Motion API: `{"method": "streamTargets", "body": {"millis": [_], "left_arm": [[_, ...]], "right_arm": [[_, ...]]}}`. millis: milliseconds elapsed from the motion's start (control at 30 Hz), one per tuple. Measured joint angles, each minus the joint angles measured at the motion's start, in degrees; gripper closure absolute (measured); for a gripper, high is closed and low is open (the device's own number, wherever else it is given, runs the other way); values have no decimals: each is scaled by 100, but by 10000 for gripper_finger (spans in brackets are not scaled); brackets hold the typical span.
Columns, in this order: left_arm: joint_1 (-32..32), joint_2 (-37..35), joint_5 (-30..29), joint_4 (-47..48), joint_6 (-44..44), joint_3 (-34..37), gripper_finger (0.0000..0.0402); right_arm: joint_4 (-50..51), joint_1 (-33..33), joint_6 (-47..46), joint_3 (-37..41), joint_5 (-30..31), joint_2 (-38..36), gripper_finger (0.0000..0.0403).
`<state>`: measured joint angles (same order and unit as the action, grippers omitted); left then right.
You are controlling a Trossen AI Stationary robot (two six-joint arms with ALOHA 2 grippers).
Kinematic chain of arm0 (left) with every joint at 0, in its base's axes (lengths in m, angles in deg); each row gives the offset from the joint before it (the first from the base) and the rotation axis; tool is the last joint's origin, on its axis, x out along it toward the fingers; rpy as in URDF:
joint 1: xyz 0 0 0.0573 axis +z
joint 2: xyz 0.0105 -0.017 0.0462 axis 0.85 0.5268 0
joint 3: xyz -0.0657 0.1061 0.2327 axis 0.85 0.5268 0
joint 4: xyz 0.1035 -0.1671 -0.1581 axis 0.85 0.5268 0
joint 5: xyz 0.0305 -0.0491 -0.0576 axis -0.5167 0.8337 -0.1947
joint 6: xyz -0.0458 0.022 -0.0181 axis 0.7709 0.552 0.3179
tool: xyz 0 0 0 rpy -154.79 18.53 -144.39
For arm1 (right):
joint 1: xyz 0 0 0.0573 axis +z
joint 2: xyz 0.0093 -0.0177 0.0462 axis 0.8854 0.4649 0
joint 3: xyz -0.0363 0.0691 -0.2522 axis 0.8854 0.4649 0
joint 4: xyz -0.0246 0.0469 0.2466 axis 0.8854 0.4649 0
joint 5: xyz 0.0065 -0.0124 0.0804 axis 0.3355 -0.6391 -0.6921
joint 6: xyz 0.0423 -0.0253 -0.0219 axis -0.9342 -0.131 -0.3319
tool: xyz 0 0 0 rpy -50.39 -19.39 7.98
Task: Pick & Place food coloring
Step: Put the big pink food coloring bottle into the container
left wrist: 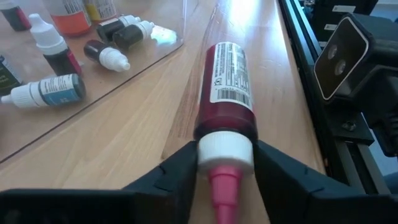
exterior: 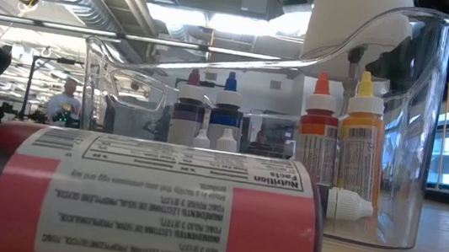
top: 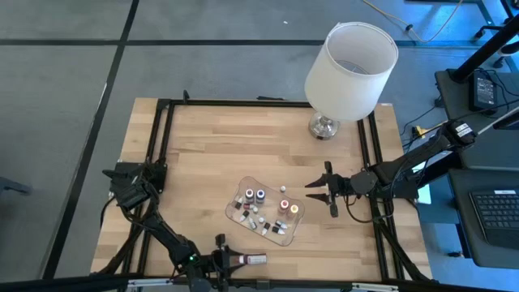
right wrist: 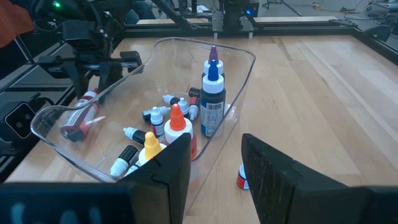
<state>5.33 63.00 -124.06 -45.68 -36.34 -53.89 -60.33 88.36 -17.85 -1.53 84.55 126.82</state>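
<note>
Left gripper [left wrist: 225, 168] clamps 1 red food coloring bottle [left wrist: 227, 84], lying on table's [top: 203, 154] near edge, label reading "Nutrition Facts". Right gripper [top: 323, 193], fingers apart, hovers just right of clear tray [top: 237, 195]. Tray holds 4 upright bottles [right wrist: 212, 102], plus several tiny ones lying; another tiny one [right wrist: 243, 178] sits outside.

We find the left gripper [left wrist: 225, 171] low over the wooden table [left wrist: 143, 137], its two dark fingers [left wrist: 177, 171] closed against the white collar of a red food coloring bottle [left wrist: 226, 87] lying on its side, pink nozzle toward the camera. Near it lies the clear tray [left wrist: 81, 109], holding small white-capped bottles [left wrist: 107, 56], one teal-labelled [left wrist: 46, 93]. A black frame rail [left wrist: 301, 68] runs along the table edge, beside a camera unit [left wrist: 342, 56].
</note>
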Motion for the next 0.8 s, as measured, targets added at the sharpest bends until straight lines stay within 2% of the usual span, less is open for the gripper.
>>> {"method": "streamTargets", "body": {"millis": [133, 400, 600, 800], "left_arm": [[0, 0, 0, -2, -56, 0, 287], [-20, -150, -104, 88, -252, 0, 287], [-33, -945, -15, 1012, -459, 0, 286], [-10, -2091, 216, 2232, -696, 0, 286]], "right_arm": [[0, 1, 0, 0, 0, 0, 258], [-15, 0, 0, 0, -2, -1, 258], [-193, -1, 426, 0, 37, -2, 258], [-328, 0, 770, 0, 44, -2, 258]]}}
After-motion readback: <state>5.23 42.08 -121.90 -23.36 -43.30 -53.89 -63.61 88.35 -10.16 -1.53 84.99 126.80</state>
